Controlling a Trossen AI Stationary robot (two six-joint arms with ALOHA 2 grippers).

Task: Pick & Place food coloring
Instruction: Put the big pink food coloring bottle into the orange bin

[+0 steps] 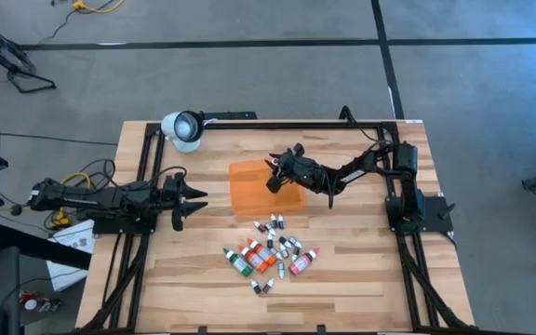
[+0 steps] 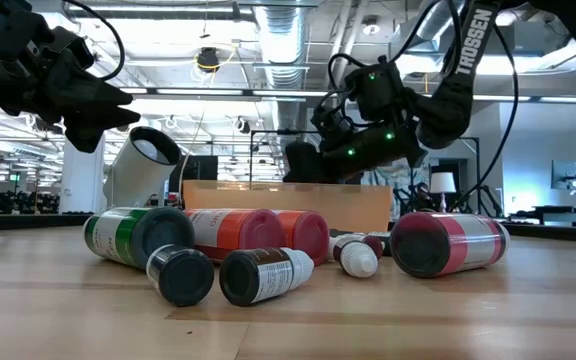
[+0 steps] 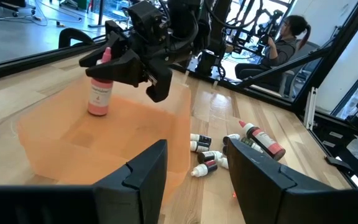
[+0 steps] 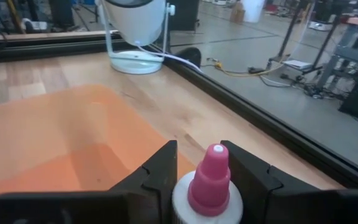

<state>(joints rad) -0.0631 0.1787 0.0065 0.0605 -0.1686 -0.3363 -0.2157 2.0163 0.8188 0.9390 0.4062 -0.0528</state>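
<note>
My right gripper (image 1: 273, 173), just left of centre in the high view, stands over the far edge of the orange bin (image 1: 249, 191) with its fingers (image 4: 157, 171) closed against a pink-capped food coloring bottle (image 3: 99, 84); in the left wrist view that bottle stands upright with its base in the bin, at the upper left of the frame. My left gripper (image 1: 192, 197) waits at the left-centre of the high view, just off the bin's left edge, its jaws parted and empty. The remaining food coloring bottles (image 1: 273, 251) lie clustered on the wooden table (image 1: 361, 270) below the bin, lower centre. A white lamp (image 1: 182, 128) sits at the table's upper-left corner.
</note>
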